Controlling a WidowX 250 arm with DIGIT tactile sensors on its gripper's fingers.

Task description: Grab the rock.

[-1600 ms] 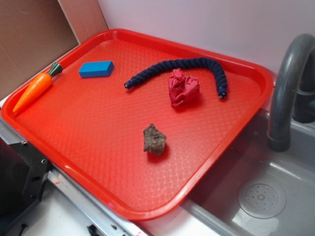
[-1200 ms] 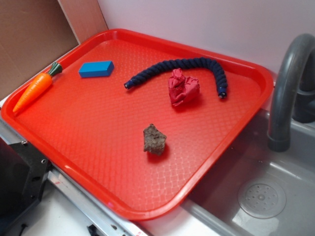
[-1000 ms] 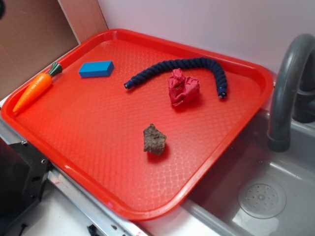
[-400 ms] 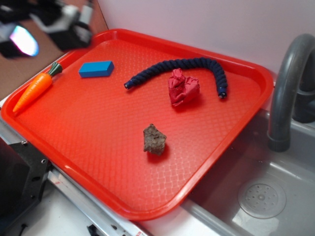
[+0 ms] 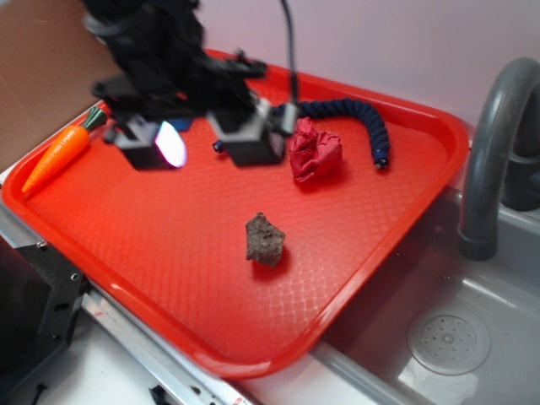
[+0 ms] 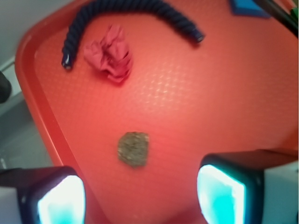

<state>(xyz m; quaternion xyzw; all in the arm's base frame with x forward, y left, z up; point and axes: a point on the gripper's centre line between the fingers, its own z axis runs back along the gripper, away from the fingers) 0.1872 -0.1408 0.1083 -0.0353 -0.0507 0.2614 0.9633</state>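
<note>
The rock (image 5: 265, 239), a small rough brown-grey stone, lies on the red tray (image 5: 354, 278) toward its front right. It also shows in the wrist view (image 6: 133, 148), low in the middle. My gripper (image 5: 207, 139) hangs open above the tray's back left part, well away from the rock and higher than it. In the wrist view the gripper (image 6: 140, 200) has its two pads wide apart, with nothing between them but bare tray. The rock sits just ahead of the gap.
A wrinkly red cloth wad (image 5: 315, 150) and a dark blue rope (image 5: 363, 118) lie behind the rock. A toy carrot (image 5: 57, 156) lies at the tray's left edge. A grey sink (image 5: 447, 337) with a faucet (image 5: 494, 143) is at the right.
My gripper has come into view from the upper left and moved right and down over the tray, now covering the blue block. The rock and other things have not moved.
</note>
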